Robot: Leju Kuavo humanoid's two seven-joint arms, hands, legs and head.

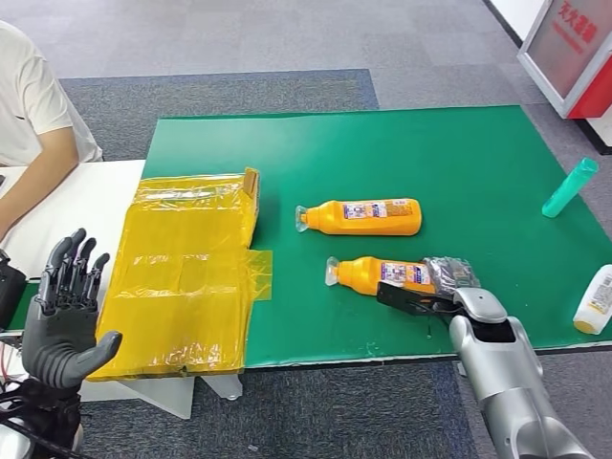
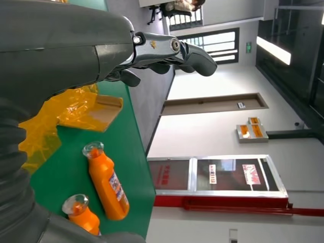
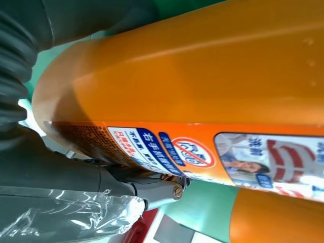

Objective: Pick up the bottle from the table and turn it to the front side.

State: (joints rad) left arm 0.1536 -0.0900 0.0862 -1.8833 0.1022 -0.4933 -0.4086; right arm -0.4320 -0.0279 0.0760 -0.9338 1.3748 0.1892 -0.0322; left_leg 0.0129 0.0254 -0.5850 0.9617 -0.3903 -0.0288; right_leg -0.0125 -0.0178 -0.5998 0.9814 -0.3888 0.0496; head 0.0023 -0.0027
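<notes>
From the head view we see two orange bottles lying on their sides on the green mat (image 1: 462,163), caps pointing toward the yellow-taped flattened box (image 1: 184,277); the nearer orange bottle (image 1: 379,274) has our right hand (image 1: 433,287) closed around its base end, while the farther orange bottle (image 1: 360,217) lies free, just beyond it. The right wrist view brings us close against the held bottle's body, where the label with a red prohibition sign faces the camera and a grey thumb and a plastic-wrapped part of the hand press against it, detail the head view cannot give; how the other fingers lie we cannot tell from either view. Our left hand (image 1: 65,311) is raised at the near left, fingers upright and slightly apart, holding nothing. The left wrist view shows its fingers (image 2: 191,53) extended over the mat, both orange bottles below, and a wall with doorways beyond. The head view alone shows a teal bottle (image 1: 570,187) and a white bottle (image 1: 596,301) at the mat's right edge, and a person's arm (image 1: 32,182) on the white table (image 1: 79,206).
</notes>
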